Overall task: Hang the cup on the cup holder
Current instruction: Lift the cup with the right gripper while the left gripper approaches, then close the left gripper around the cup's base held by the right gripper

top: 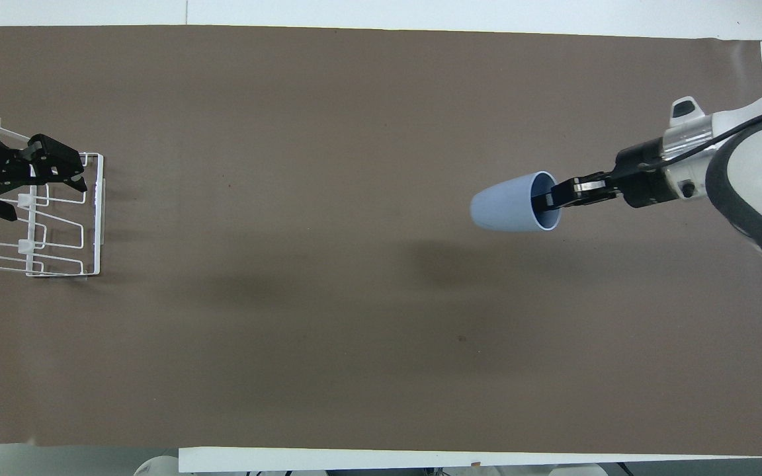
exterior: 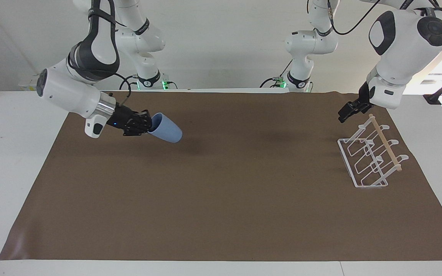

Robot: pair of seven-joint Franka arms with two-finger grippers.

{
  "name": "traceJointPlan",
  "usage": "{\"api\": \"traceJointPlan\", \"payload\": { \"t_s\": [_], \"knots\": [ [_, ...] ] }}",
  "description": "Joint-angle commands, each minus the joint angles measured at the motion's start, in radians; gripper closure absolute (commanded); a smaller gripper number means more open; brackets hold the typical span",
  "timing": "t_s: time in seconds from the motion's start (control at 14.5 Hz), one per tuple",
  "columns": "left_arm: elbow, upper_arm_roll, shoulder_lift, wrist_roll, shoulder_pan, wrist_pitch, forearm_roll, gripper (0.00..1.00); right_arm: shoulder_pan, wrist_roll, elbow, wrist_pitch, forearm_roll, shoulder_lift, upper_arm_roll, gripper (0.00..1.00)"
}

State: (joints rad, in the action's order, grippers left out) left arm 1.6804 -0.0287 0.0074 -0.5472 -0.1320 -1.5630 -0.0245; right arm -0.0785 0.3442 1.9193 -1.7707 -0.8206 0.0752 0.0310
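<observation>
Overhead view: right gripper (top: 553, 199) clamped on cup (top: 513, 210) rim (one finger hidden inside)
</observation>
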Motion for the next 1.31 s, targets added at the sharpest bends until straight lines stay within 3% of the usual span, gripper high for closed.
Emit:
{"api": "traceJointPlan", "payload": {
  "t_s": [0.0, 0.41, 0.55, 0.69, 1.1, 1.24],
  "knots": [
    [0.028, 0.006, -0.021, -0.242, -0.031, -0.064, -0.07, 0.0, -0.098, -0.147, 0.003, -0.042, -0.135, -0.003, 0.0, 0.98],
    [0.019, 0.003, -0.01, -0.941, -0.132, -0.175, -0.239, 0.0, -0.38, -0.358, 0.013, -0.341, -0.291, 0.001, 0.0, 0.98],
    [0.016, 0.006, -0.012, -1.098, -0.23, -0.206, -0.235, 0.0, -0.475, -0.405, 0.024, -0.479, -0.319, 0.006, 0.0, 0.98],
    [0.01, 0.003, -0.012, -1.203, -0.274, -0.203, -0.244, 0.0, -0.533, -0.435, 0.033, -0.542, -0.325, 0.008, 0.0, 0.98],
    [0.159, -0.004, -0.066, -1.185, -0.296, -0.204, -0.363, 0.0, -0.547, -0.473, 0.033, -0.535, -0.327, 0.008, -0.002, 0.99],
    [0.232, 0.003, -0.099, -1.063, -0.255, -0.209, -0.528, 0.0, -0.547, -0.473, 0.033, -0.535, -0.327, 0.008, -0.002, 0.99]
  ]
}}
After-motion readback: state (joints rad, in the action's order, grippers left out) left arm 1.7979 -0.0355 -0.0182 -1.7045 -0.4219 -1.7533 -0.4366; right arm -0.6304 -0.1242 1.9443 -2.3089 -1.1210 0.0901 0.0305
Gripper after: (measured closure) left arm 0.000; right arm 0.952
